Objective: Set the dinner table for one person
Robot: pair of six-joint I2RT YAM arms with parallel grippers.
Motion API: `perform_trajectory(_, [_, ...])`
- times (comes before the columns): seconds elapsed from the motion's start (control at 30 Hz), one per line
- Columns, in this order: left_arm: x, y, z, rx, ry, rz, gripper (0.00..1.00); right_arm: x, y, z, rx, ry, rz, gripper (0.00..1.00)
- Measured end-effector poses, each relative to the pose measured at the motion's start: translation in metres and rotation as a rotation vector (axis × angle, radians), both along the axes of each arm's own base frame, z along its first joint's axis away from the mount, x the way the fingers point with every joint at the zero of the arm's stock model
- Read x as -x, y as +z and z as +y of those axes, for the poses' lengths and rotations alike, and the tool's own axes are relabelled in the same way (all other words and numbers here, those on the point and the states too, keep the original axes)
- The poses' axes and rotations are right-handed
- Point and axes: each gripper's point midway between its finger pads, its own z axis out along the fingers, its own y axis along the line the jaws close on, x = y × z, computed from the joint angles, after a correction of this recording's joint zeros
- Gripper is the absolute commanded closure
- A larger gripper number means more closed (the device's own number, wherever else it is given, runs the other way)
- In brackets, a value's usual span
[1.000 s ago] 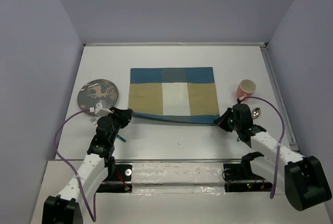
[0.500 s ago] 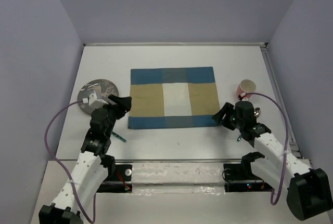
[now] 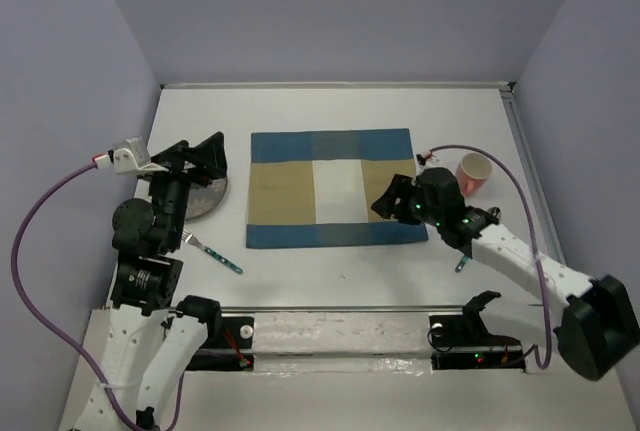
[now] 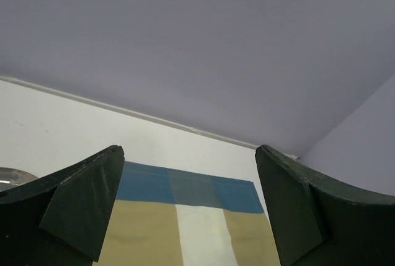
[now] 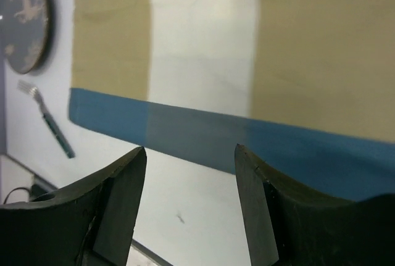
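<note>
The checked placemat [image 3: 330, 189] lies flat on the white dinner table [image 3: 330, 111]. My left gripper [image 3: 200, 154] is raised above the dark patterned plate [image 3: 212, 197] at the mat's left, open and empty. From the left wrist, its gripper [image 4: 188, 210] frames the placemat [image 4: 197, 216] far below. My right gripper [image 3: 386, 201] hangs open over the mat's near right corner, holding nothing. In the right wrist view that gripper [image 5: 191, 204] sits just above the mat's blue near edge [image 5: 203, 136], with the plate [image 5: 24, 25] and a fork [image 5: 49, 121] beyond.
A teal-handled fork [image 3: 215, 253] lies near the mat's front left corner. A pink cup [image 3: 474, 171] stands right of the mat. A teal spoon handle [image 3: 462, 263] shows by the right arm. Grey walls enclose the table on three sides.
Both grippers opened and let go of the placemat's near edge, which now lies flat. The left arm rose and swung back-left; the right gripper moved left and away from me over the mat's corner.
</note>
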Motion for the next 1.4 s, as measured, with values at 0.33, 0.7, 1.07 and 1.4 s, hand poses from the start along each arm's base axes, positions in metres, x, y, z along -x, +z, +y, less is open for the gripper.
perform_trajectory(0.33, [0.014,-0.004,0.025,-0.087,0.12,-0.043,0.01,-0.081,0.013,0.207,-0.206,0.241,-0.057,0.45])
perform_trajectory(0.7, [0.017,-0.014,0.025,-0.094,0.125,-0.039,0.01,-0.127,-0.021,0.35,-0.355,0.319,-0.036,0.46])
perform_trajectory(1.07, [0.023,-0.009,0.019,-0.09,0.092,-0.063,0.01,-0.131,-0.076,0.412,-0.408,0.363,0.089,0.48])
perform_trajectory(1.4, [0.024,-0.008,0.016,-0.088,0.078,-0.069,0.01,-0.137,-0.08,0.434,-0.503,0.366,0.15,0.6])
